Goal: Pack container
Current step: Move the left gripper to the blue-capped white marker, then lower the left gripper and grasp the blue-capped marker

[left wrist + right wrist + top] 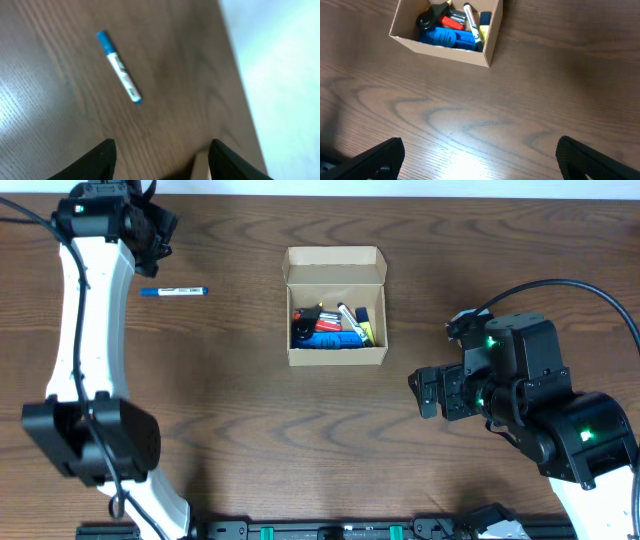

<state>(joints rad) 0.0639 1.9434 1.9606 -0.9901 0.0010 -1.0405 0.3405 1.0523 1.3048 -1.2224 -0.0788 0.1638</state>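
The container [336,358] is a small tan cardboard box with its flap lid open, at the table's middle; it also shows in the right wrist view [489,47]. It holds a white marker and several other small items. A blue-capped white marker [174,291] lies alone on the table at the far left, also in the left wrist view [119,67]. My left gripper [160,235] is open and empty at the far left, just beyond the marker [160,160]. My right gripper [428,392] is open and empty, right of the box and nearer the front [480,160].
The table's far edge [240,80] runs close beside my left gripper, with pale floor beyond. Bare wood lies between the box and my right gripper.
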